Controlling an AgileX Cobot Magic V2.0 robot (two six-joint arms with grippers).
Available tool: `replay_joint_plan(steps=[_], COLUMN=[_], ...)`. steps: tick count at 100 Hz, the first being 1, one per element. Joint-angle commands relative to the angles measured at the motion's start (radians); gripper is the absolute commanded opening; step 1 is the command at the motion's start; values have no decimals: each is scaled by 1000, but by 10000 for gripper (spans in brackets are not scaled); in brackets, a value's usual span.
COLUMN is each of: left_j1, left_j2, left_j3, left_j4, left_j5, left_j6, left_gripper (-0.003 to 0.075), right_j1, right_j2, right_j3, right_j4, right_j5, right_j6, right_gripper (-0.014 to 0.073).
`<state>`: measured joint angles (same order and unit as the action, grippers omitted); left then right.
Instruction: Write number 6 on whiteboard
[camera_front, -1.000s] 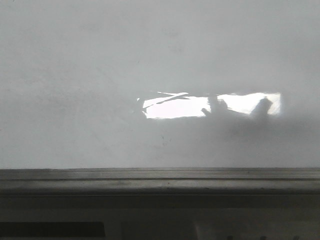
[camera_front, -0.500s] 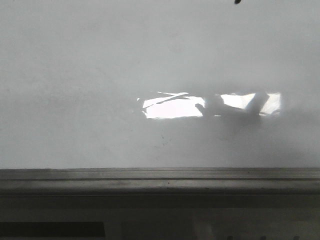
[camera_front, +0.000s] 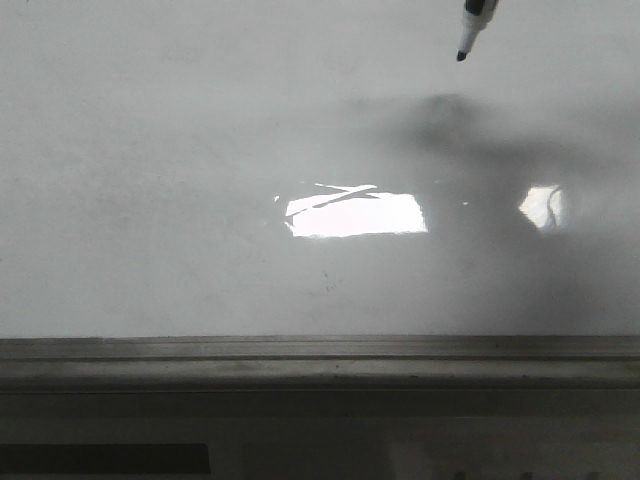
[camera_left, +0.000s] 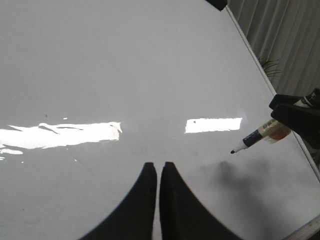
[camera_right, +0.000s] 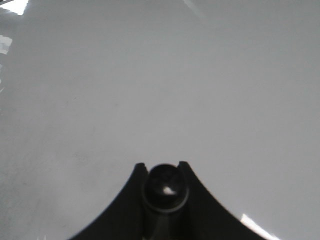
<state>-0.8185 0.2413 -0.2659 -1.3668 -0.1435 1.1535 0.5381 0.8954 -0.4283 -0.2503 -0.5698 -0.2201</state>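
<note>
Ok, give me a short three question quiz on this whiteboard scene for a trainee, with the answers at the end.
1. True or false: the number 6 is already drawn on the whiteboard.
2. Which gripper holds the marker? A) left B) right C) neither
3. Fill in: in the left wrist view, the left gripper has its fingers nearly ____.

Key:
1. False. The board shows only glare patches and a shadow, no stroke.
2. B. The right gripper is shut on the marker, whose end shows between its fingers in the right wrist view.
3. Together, and they hold nothing.
</note>
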Motion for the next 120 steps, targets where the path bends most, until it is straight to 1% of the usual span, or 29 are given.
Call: replay_joint_plan(steps=[1, 18, 52, 63, 75, 85, 105, 120], left_j1=[1, 1, 1, 1, 1, 1, 1, 1], left_j2=[10, 10, 10, 10, 10, 10, 10, 10], left_j3=[-27, -27, -27, -27, -27, -27, -27, -27], left_j4=[14, 14, 14, 14, 14, 14, 14, 9], left_j5=[-6, -6, -2, 3, 5, 5, 5, 7], left_j6=[-1, -1, -1, -1, -1, -1, -1, -1], left_gripper=[-20, -20, -20, -20, -20, -20, -20, -20], right_j1=[-19, -40, -43, -43, -34, -10, 64, 78], right_j2=[-4, 13, 70, 75, 75, 75, 68, 6], right_j3=[-31, -31, -31, -31, -31, -30, -4, 5], right_j4=[15, 33, 49, 46, -38, -90, -90, -90], right_j5=[-90, -64, -47, -47, -40, 17, 143, 270], right_j6=[-9, -9, -2, 94, 205, 268, 270, 270], right_gripper=[-64, -64, -64, -64, -64, -64, -64, -64])
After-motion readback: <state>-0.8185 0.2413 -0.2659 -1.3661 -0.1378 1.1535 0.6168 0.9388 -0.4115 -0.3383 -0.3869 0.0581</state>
